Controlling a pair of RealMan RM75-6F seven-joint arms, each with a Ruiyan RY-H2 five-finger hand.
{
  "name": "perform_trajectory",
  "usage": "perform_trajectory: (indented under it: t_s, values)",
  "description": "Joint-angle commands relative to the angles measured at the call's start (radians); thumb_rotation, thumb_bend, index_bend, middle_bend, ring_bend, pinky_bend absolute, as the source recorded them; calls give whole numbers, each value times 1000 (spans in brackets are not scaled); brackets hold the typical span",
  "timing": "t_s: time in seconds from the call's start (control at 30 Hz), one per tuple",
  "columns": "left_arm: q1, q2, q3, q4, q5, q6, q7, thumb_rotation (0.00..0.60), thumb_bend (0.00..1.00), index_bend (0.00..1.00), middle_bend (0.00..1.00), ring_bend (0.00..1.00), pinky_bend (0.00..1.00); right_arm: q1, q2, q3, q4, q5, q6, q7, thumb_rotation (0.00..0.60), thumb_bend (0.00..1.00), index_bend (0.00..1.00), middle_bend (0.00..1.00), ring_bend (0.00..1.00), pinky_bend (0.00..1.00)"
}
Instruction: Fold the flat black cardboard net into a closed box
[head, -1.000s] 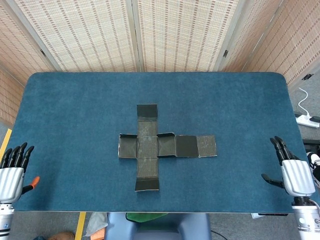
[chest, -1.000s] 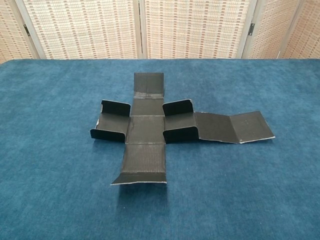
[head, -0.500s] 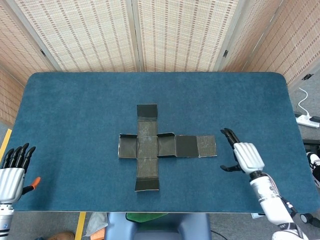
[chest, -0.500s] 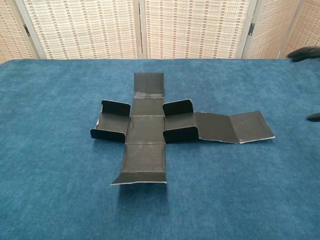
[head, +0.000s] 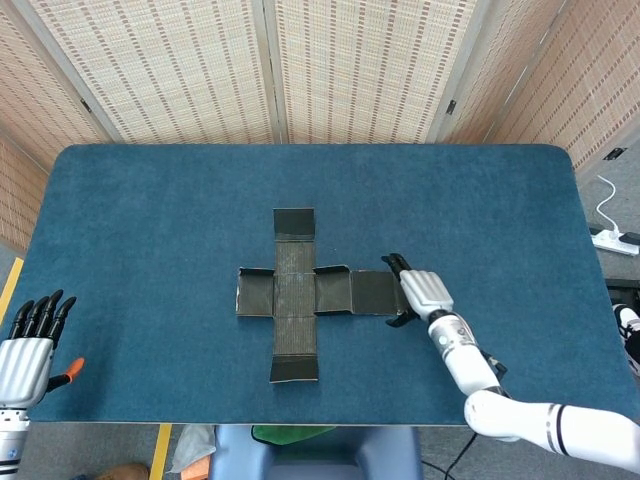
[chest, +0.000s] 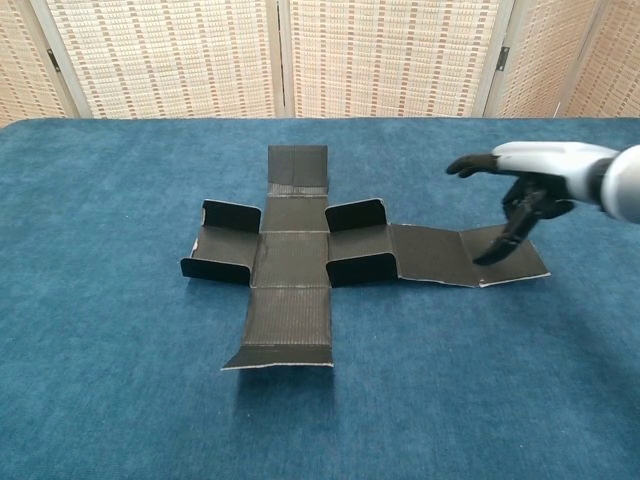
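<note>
1. Net (head: 300, 292) lying flat and cross-shaped near the middle of the blue table (head: 150, 200), long arm running toward the robot's right; in the chest view net (chest: 300, 260) with short side flaps beside the centre panel already standing partly up.
2. Right robot hand (head: 420, 292) now over the far right end panel (chest: 505, 252) of the net, having swept in from the table's right edge within the last second.
3. Half a second ago still just beside that panel; now covering it in the head view.
4. Right robot hand (chest: 520, 190) in the chest view: fingers spread and loosely curved, holding nothing, one dark fingertip (chest: 490, 255) reaching down to or just above the end panel; actual contact hard to tell.
5. Net itself unmoved across all the pictures: same place, same flap angles.
6. Left robot hand (head: 28, 345) held above the table's near left corner, fingers straight and apart, empty, barely shifted from before; not seen in the chest view.
7. Meaning for the task: folding not yet begun, only the approach made. Likely first step: lifting or hinging the right end panel inward along its crease.
8. Risk judged: thin card sliding on the cloth rather than bending, with no second hand pinning the centre.
</note>
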Motion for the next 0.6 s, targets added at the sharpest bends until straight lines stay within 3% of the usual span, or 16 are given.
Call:
perform_trajectory:
  t_s: [0.03, 0.27, 0.6]
  values:
    - [-1, 1, 2, 3, 1, -4, -4, 600, 235, 0, 0, 0, 24, 102, -74, -5, 81, 124, -7, -89, 600, 23, 0, 0, 694, 1000]
    - [3, 0, 11, 15, -2, -13, -24, 600, 236, 0, 0, 0, 24, 231, -150, -39, 180, 301, -3, -212, 600, 24, 0, 0, 694, 1000]
    - [6, -4, 17, 35, -6, -25, -47, 600, 237, 0, 0, 0, 23, 300, -223, -56, 270, 415, 0, -264, 600, 24, 0, 0, 694, 1000]
